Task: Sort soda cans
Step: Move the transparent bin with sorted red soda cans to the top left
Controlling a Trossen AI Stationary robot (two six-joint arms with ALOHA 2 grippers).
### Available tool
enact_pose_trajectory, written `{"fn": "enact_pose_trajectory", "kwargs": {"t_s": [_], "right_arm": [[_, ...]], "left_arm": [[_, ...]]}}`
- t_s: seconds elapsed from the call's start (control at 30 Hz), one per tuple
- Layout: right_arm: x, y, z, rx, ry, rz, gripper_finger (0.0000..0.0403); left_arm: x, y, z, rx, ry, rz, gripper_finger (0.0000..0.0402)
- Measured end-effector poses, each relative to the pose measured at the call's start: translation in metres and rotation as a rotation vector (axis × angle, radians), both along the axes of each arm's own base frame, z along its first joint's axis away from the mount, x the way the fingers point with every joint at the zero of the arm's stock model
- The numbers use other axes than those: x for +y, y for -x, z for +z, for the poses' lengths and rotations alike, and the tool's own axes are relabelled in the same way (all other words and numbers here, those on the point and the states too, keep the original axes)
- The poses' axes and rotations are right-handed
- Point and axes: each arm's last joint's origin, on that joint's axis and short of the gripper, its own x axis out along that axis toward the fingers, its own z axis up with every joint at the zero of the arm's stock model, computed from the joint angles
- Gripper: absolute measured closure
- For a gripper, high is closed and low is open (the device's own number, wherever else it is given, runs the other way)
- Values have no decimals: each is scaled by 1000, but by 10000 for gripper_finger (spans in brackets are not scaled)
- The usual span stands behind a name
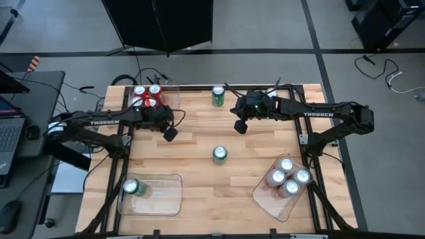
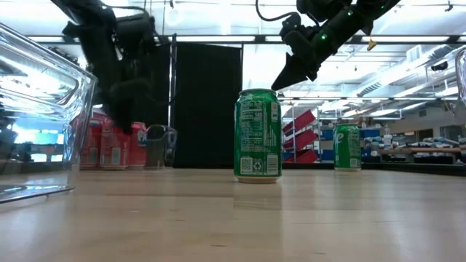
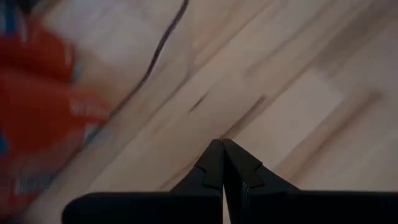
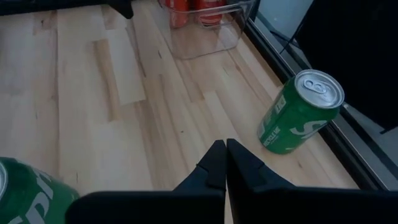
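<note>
Both of your claws are pressed together and empty above the bench.

Your left claw (image 1: 170, 134) hangs at 9 o'clock from bench centre, just beside the tray (image 1: 174, 99) of red cans (image 1: 147, 97) at 11 o'clock. Your right claw (image 1: 240, 126), fingers together, hovers near 1 o'clock, with one green can (image 1: 218, 95) standing at 12 o'clock by the far edge. Another green can (image 1: 220, 155) stands at bench centre. A third green can (image 1: 131, 188) sits in the tray (image 1: 169, 199) at 7 o'clock. Four silver-white cans (image 1: 287, 176) fill the tray (image 1: 265, 199) at 5 o'clock.
</note>
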Motion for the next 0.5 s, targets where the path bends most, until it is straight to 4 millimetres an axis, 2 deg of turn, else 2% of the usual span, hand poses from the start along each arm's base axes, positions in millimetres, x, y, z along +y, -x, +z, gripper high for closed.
{"fn": "enact_pose_trajectory", "kwargs": {"t_s": [0.23, 0.5], "right_arm": [[0, 0, 0, 0, -1, 1, 403], [0, 0, 0, -6, 0, 0, 403]], "left_arm": [[-2, 27, -33, 147, 0, 204, 401], [6, 47, -50, 216, -142, 420, 401]]}}
